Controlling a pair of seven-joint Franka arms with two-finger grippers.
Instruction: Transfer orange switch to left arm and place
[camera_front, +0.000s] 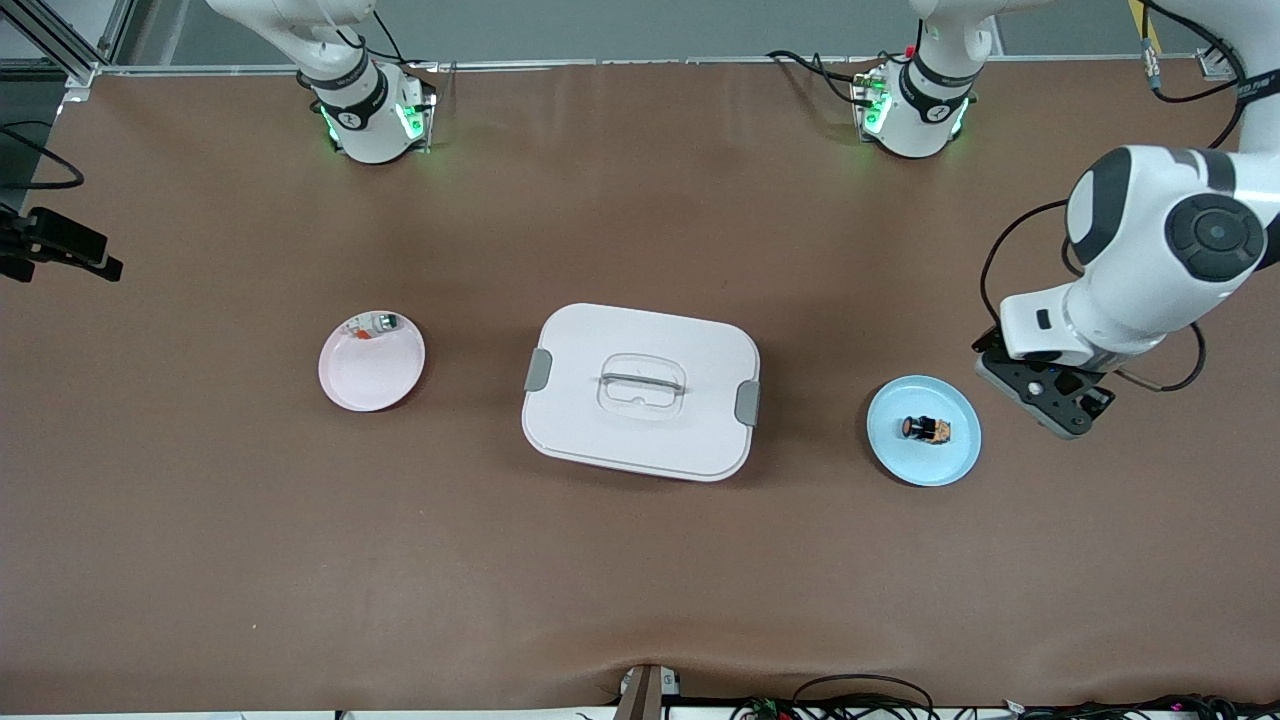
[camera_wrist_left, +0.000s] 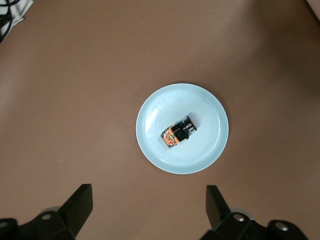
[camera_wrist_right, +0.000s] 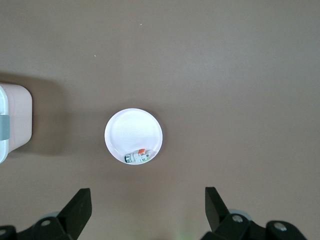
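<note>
Orange switch (camera_front: 927, 429) is seen lying on its side in the middle of the light-blue plate (camera_front: 960, 462), at the left arm's end of the worktop (camera_front: 640, 560); dark round end points toward the box (camera_front: 640, 391). Box sits mid-worktop, between blue plate and a pink plate (camera_front: 371, 378) at the right arm's end; pink plate already carries a small whitish-clear part (camera_front: 380, 323) w/ green and red bits at its rim. Left end effector (camera_front: 1046, 395) hangs above bare worktop just beside the blue plate, fingers (camera_wrist_left: 80, 206) spread wide, nothing held; in left wrist view the switch is ahead of the jaws, not between them. Right end effector (camera_wrist_right: 145, 212) is seen at the left edge in front view; per right wrist view it is high over the pink plate's area, fingers apart, empty, judged to be waiting. Step in hand is judged to be the left arm drawing back after placing the switch. To be done well: fingers should be kept open and clear of the switch (part lies diagonal on plate). Retreat should be straight and slow; plate is probably light and slick, so finger contact w/ rim is to be avoided. Lift should be high enough to clear the box lid.
</note>
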